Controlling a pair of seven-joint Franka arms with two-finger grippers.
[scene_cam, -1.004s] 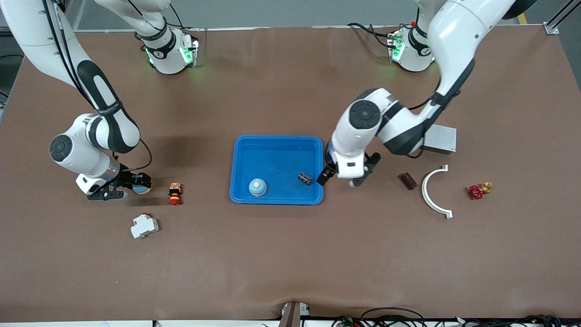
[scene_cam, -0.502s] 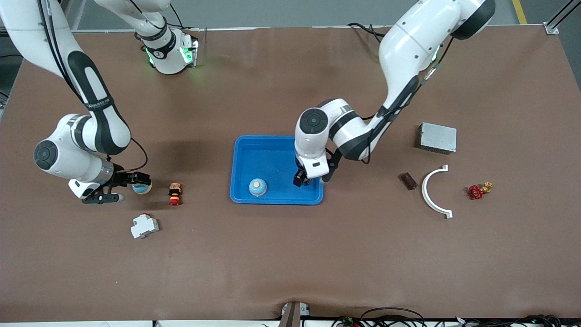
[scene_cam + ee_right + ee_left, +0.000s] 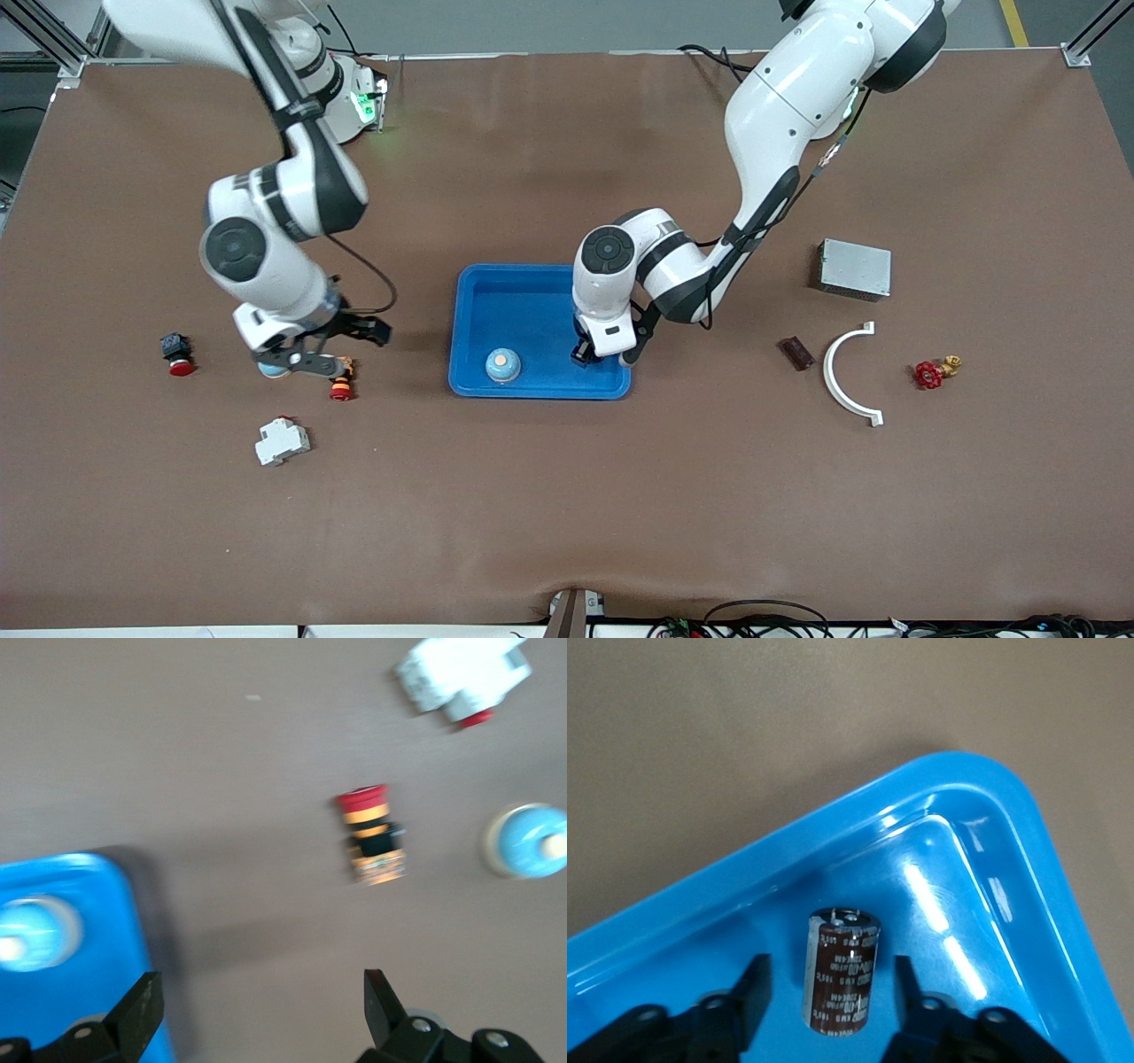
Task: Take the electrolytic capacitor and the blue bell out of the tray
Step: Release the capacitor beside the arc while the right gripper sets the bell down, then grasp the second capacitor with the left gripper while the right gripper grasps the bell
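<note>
A capacitor point(image 3: 842, 970) lies inside a blue tray point(image 3: 469, 306), in the corner toward the left arm's end. The left gripper point(image 3: 828, 997) straddles it with fingers apart, not touching. A blue bell point(image 3: 502, 364) also sits in the tray. The right gripper point(image 3: 323, 347), spread wide and empty, hovers above a red push button point(image 3: 372, 833) and a second bell point(image 3: 530, 840).

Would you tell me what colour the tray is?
The rectangular plastic tray is bright blue, clearest in the front view.
</note>
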